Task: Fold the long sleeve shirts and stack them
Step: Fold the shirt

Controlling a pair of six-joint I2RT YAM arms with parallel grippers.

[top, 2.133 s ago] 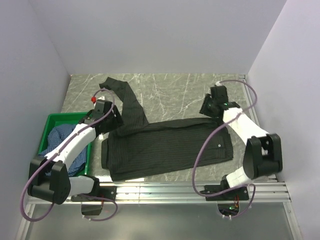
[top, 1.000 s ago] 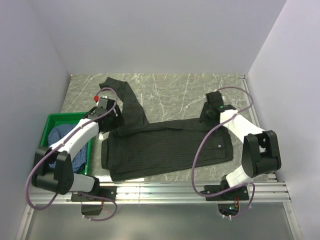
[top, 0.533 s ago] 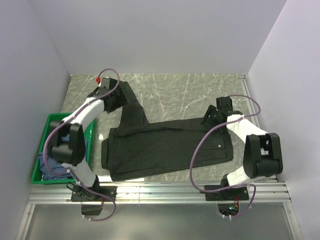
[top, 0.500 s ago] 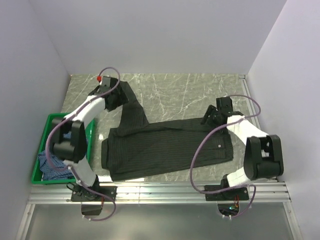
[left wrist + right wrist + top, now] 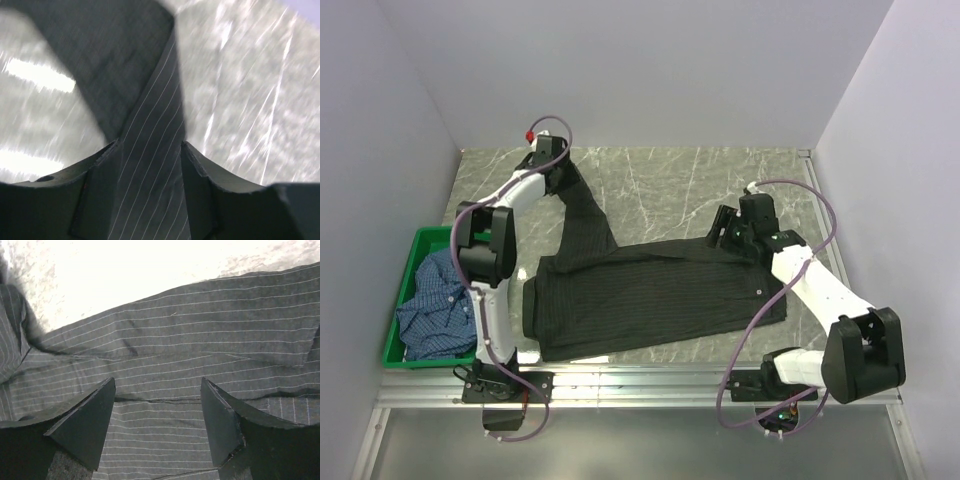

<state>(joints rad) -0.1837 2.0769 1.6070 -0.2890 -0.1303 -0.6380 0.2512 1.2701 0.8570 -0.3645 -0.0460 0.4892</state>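
Black pinstriped shirt (image 5: 650, 300) lies spread flat across the near middle of the marble table (image 5: 670, 180). One sleeve (image 5: 585, 215) runs from its far left corner toward the back of the table. Left of the shirt sits the green crate (image 5: 432, 234), with the blue checked shirt (image 5: 435, 305) crumpled inside. The left gripper (image 5: 150, 150) is at the far end of that sleeve, its fingers (image 5: 100, 190) standing on either side of the strip of cloth. The blurred wrist view does not tell whether they pinch it. The right gripper (image 5: 157, 385) hovers over the shirt's far right edge, jaws spread apart with nothing between them.
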